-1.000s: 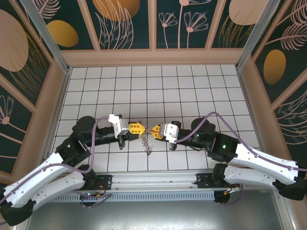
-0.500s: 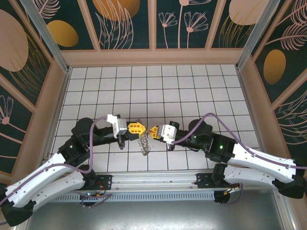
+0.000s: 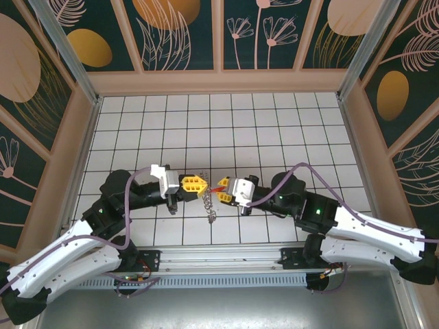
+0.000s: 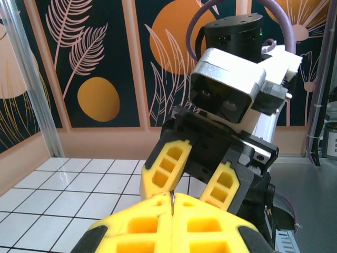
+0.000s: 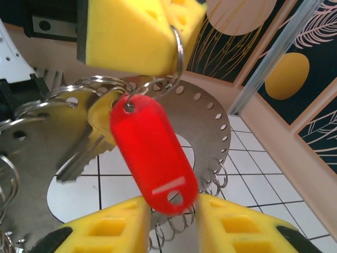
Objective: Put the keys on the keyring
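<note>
My left gripper (image 3: 194, 183) is shut on a thin metal ring (image 4: 171, 202) pinched between its yellow tips (image 4: 171, 211). That ring belongs to the keyring (image 5: 208, 129), a flat perforated metal disc edged with several small wire loops, seen as a dangling strand (image 3: 209, 203) from above. From the pinched ring hang a red tag (image 5: 152, 153) and a silver key (image 5: 87, 155). My right gripper (image 5: 171, 213) faces the left one, tip to tip (image 3: 223, 186). It is open, its jaws either side of the tag's lower end. The left gripper's finger (image 5: 131, 31) shows above the tag.
The white tiled floor (image 3: 274, 130) stretches behind both grippers, enclosed by patterned walls (image 3: 206, 34). A metal rail (image 3: 219, 257) with the arm bases runs along the near edge. Purple cables (image 3: 312, 168) loop over both arms.
My right gripper has gone from shut on the red tag to open. The left gripper has kept its hold, and the dangling keyring has shifted slightly.
</note>
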Tool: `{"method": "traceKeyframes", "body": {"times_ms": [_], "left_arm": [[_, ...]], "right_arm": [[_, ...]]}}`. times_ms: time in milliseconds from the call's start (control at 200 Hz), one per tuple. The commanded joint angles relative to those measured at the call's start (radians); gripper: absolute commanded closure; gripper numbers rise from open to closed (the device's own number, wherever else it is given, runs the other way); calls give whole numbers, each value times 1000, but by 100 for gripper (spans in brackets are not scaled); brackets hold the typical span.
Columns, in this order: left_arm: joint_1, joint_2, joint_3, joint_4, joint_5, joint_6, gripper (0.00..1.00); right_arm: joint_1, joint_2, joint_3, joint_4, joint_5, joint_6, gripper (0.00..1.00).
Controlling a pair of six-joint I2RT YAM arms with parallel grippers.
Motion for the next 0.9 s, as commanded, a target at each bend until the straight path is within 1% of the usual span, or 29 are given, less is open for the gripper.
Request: {"method": "traceKeyframes", "body": {"times_ms": [0,145,270,460,596,736,896], "left_arm": [[-4,-14,31,37,4,20,100],[-4,2,52,-33,-10,51,100],[-4,23,62,-59,3,60,100],[-4,49,72,-63,29,65,100],[-5,61,76,-62,46,70,100],[-4,65,72,-55,70,68,100],[-4,61,64,-54,92,64,100]], "right_arm": [[21,-68,2,16,30,17,70],[24,-100,28,32,-18,26,69],[23,-86,29,71,-49,10,67],[17,-16,40,111,-91,8,66],[6,7,37,148,-109,21,65],[-10,36,41,162,-96,35,65],[-26,61,50,171,-116,47,66]]}}
